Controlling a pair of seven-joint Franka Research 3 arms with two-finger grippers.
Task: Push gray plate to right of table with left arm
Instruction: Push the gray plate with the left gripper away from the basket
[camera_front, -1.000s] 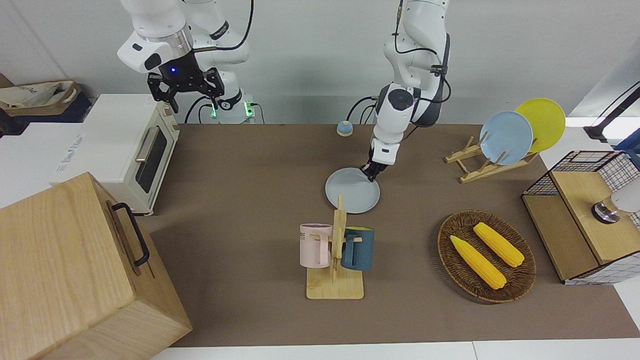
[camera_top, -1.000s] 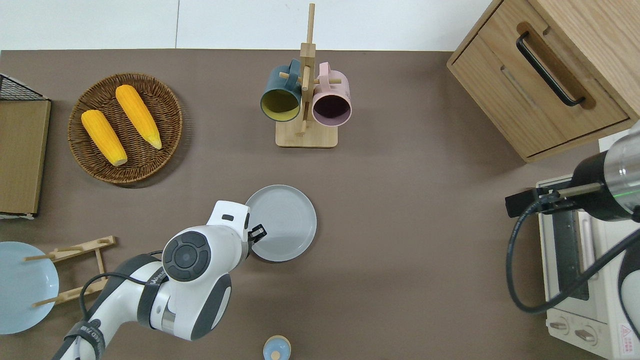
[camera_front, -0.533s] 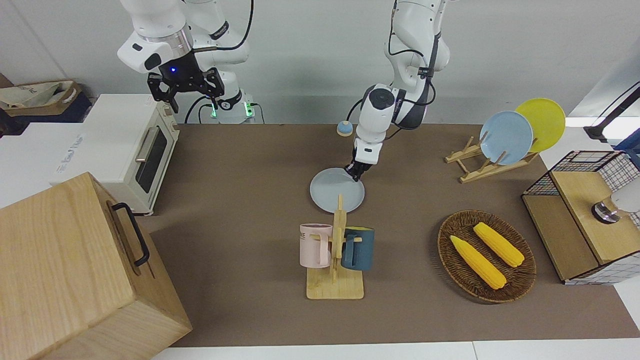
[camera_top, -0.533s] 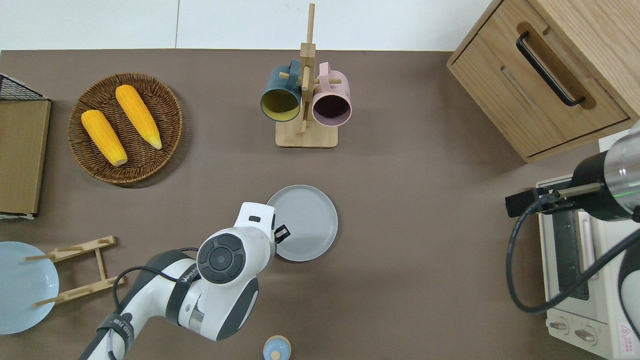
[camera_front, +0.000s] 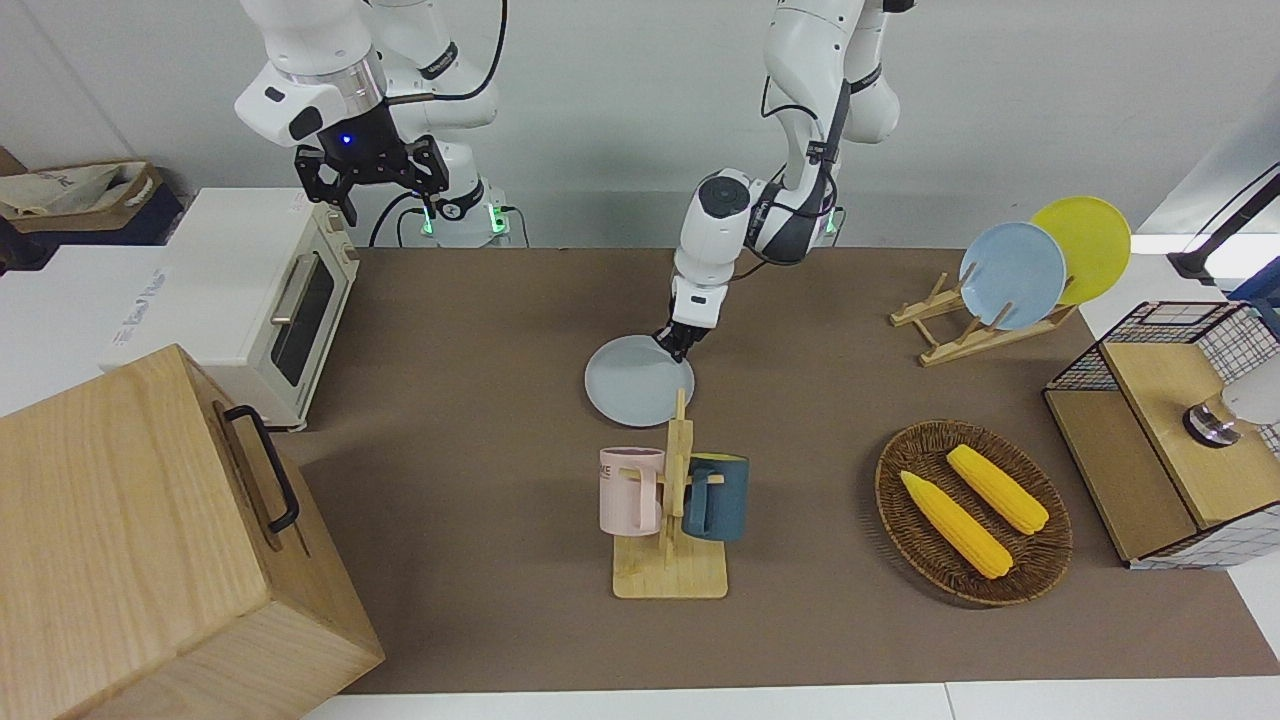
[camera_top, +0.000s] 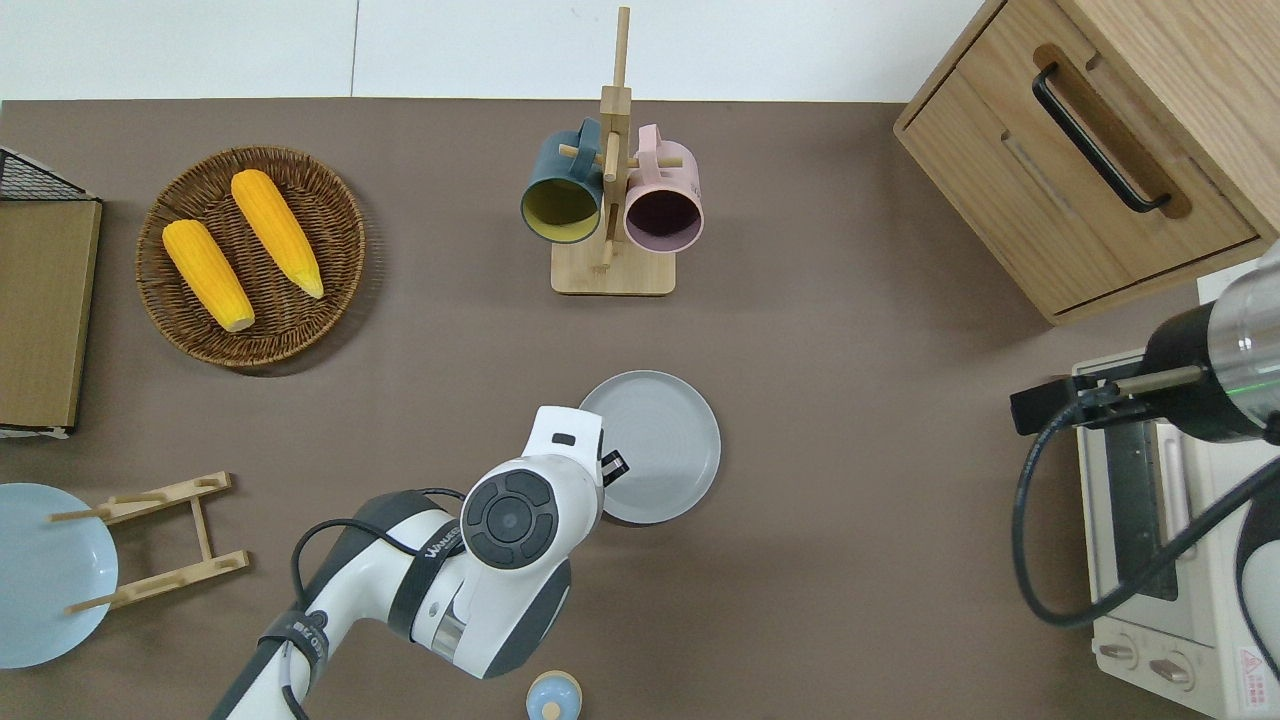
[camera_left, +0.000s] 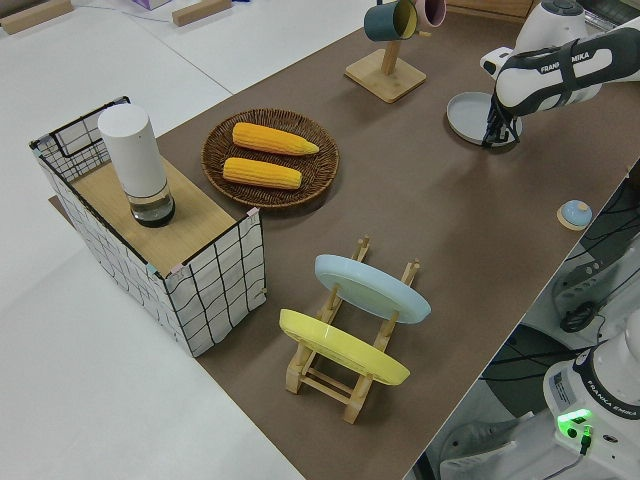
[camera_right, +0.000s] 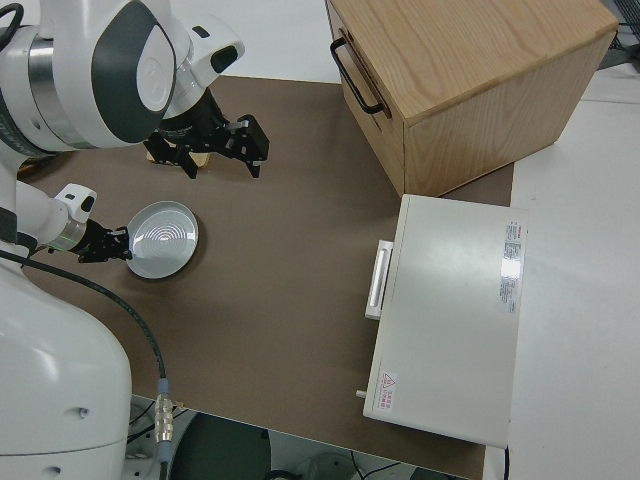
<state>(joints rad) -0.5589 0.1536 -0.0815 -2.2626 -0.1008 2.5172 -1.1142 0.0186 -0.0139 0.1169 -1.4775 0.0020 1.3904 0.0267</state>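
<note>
Overhead view: left arm's tool (camera_top: 612, 468) low, touching gray plate (camera_top: 655, 445) rim; finger state unclear.

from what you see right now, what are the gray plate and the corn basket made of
Gray plate: looks like matte ceramic or melamine, smooth with faint concentric rings and a thin raised rim; which one is unclear. Basket: dark brown woven wicker or rattan, its weave visible.

A mug rack (camera_top: 612, 190) holds a teal mug (camera_top: 560, 198) and a pink mug (camera_top: 664, 205). A basket (camera_top: 335, 210) holds two corn cobs (camera_top: 275, 231). A dish rack (camera_front: 960, 325) carries blue (camera_front: 1012, 275) and yellow (camera_front: 1092, 240) plates. A toaster oven (camera_front: 270, 295) sits beside a wooden cabinet (camera_front: 150, 540).
</note>
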